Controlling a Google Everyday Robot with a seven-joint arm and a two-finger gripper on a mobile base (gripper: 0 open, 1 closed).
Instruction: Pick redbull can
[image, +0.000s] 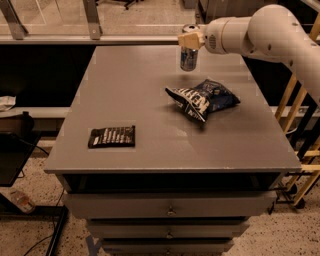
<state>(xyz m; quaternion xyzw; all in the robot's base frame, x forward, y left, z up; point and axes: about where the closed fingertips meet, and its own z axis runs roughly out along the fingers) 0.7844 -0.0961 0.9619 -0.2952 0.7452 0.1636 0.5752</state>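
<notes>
Camera view shows the pincer (188, 41) at the back of the bench, just right of the middle, clenched around the upper part of the redbull can (188, 60). Its tan fingers (186, 40) cross the can just below the silver top, and the white arm (260, 30) reaches in from the right. The can is upright in the grasp, over the back part of the bench and near the far edge. Whether its base touches the surface or hangs just clear of it I cannot tell for sure.

A dark blue chip bag (202, 97) lies crumpled near the can, toward the front and a little to the right, apart from it. A flat black packet (112, 136) lies well apart at the front left. Drawers (170, 205) sit under the bench top.

By my judgement the grasp is made and the step in hand is the lift. The next move calls for a straight rise with the can kept upright and the grip firm, since a slim, smooth metal can held high on its body may slip or swing. It should go up clear of the chip bag, without sweeping over it, until the can is plainly off the bench
</notes>
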